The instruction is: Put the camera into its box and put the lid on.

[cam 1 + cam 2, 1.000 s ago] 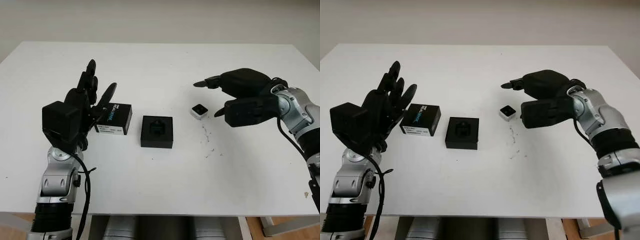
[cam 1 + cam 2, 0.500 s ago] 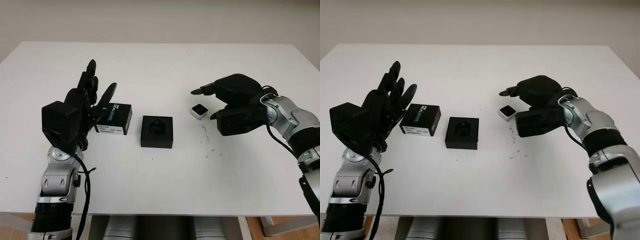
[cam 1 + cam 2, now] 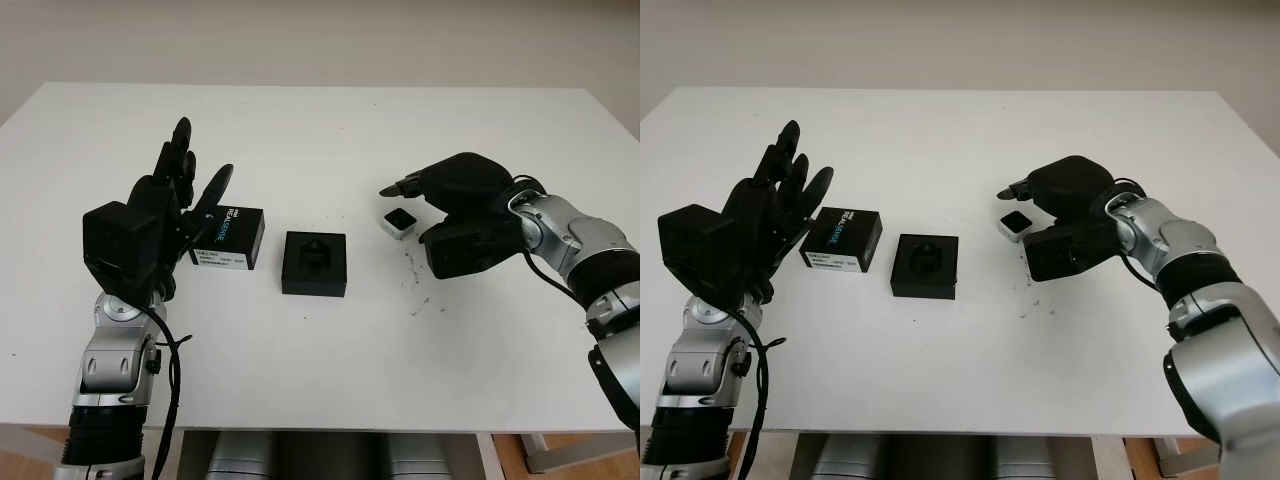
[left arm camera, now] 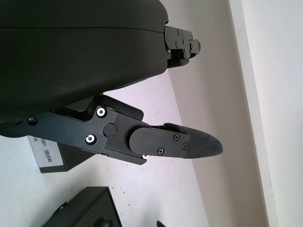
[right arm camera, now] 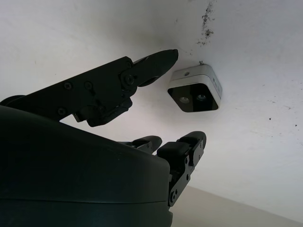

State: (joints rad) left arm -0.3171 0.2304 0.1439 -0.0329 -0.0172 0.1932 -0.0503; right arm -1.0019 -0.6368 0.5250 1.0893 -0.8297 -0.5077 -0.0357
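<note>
A small white camera (image 3: pixel 399 222) with a black face lies on the white table (image 3: pixel 320 330), right of centre. My right hand (image 3: pixel 425 200) hovers over it, open, its fingers on either side of the camera (image 5: pixel 195 94) and not touching it. The open black box (image 3: pixel 314 263) with a shaped insert sits at the table's middle. Its black lid (image 3: pixel 229 238), printed with white lettering, lies just left of the box. My left hand (image 3: pixel 170 215) is raised beside the lid, open and holding nothing.
Dark specks (image 3: pixel 415 285) mark the table just in front of the camera. The table's far half and front strip are bare white surface.
My right hand has moved left and down, closing in over the camera. The left hand, box and lid have not moved.
</note>
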